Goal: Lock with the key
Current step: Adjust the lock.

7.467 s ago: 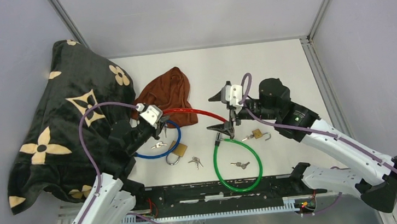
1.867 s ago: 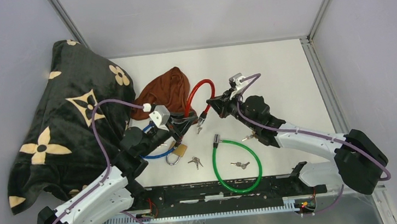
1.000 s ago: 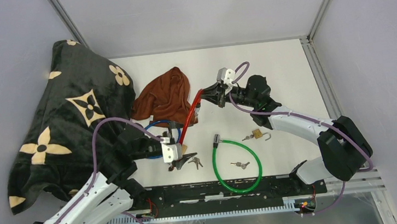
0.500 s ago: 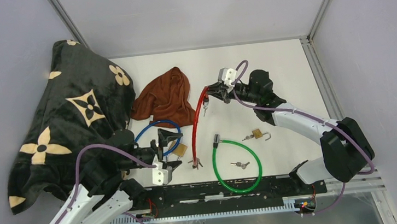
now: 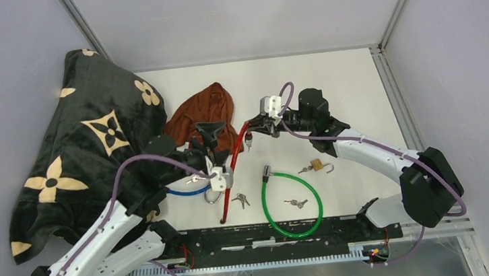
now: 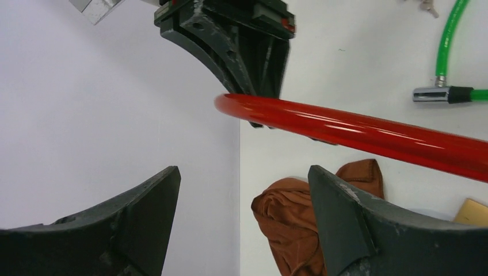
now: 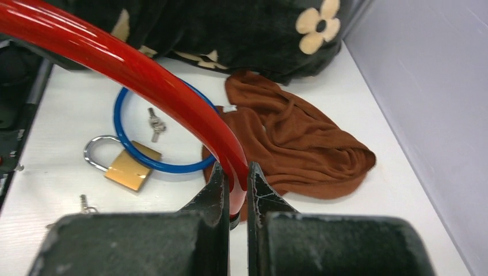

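Observation:
My right gripper is shut on one end of the red cable lock, which droops from the grip toward the table's front edge; a small bunch of keys dangles at that end. The right wrist view shows the red cable pinched between the jaws. My left gripper stands open just left of that cable, holding nothing. From the left wrist, the red cable crosses ahead of the open fingers, untouched, with the right gripper clamped on it.
A green cable lock lies at front centre with keys inside its loop. A blue cable loop, a brass padlock and a key lie at left. Another padlock, loose keys, a brown cloth and a black flowered blanket are around.
My left arm swung up from the table's front to beside the red cable, gripper now open. The right gripper carried the cable end slightly left; the cable's free end slid toward the front.

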Controlling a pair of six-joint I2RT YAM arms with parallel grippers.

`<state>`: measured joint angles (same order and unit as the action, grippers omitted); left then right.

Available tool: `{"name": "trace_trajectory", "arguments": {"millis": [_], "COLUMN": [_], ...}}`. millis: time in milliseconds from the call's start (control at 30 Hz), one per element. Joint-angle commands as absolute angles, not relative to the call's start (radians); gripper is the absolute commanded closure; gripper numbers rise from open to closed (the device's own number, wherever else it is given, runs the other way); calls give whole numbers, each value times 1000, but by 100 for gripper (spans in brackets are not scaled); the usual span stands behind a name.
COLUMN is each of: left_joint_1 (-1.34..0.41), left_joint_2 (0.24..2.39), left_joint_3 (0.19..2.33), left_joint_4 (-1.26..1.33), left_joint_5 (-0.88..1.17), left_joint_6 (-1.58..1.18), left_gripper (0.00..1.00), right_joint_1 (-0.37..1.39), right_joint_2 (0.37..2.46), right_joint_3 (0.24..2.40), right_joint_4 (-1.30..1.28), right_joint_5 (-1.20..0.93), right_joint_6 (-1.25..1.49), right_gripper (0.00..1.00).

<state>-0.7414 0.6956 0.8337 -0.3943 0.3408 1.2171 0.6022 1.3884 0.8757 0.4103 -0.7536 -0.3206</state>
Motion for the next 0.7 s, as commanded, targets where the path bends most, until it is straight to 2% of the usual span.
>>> {"name": "trace_trajectory", "arguments": {"millis": [0,100,233,433,600,633,667], "left_joint_1": [-738,-738,-738,-739,-739,-741,-741], "left_joint_2": [789,804,827,823,823,823,821], "left_joint_3": [931,932,916,900,890,891,890], "left_joint_4": [-254,-280,-146,-164,-237,-243,-251], "left_joint_5": [432,547,535,609,698,705,711], "left_joint_6": [1127,1008,814,855,872,865,867], "left_gripper": [13,13,16,39,43,49,61], "right_joint_1": [662,699,747,777,795,798,799], "right_joint_2": [1327,1324,1322,1324,1347,1352,1354], "right_joint_3": [946,953,963,981,1007,1011,1012], "right_joint_4": [404,401,372,353,360,358,357], "right_joint_5": [-800,-793,-808,-818,-811,-811,-810], "right_joint_6": [-354,-363,-385,-395,-387,-388,-388], "right_gripper": [100,100,100,100,100,100,100]}}
